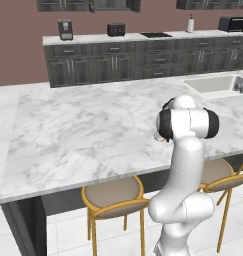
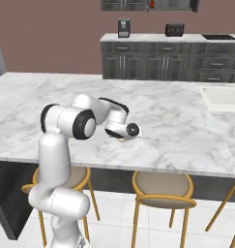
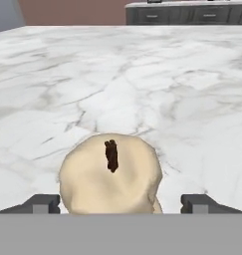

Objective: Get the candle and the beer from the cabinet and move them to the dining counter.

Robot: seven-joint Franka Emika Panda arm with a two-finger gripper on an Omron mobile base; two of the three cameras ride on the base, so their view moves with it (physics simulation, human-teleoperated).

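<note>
Honestly, candle (image 3: 111, 172) low-centre on the tabletop (image 3: 142, 74) looks light, waxy and slippery; claw (image 3: 120, 203) fingers spread apart beside it, so leave it there and back away.

A glossy white robot arm (image 1: 185, 165) built of rounded, tube-like segments, with black bands at its joints and a bulbous white base section. A round dark cap with a pale centre marks the wrist (image 2: 132, 130). Two small dark grey, square-ended fingertips (image 3: 43, 203) finish the gripper (image 3: 120, 205).
</note>
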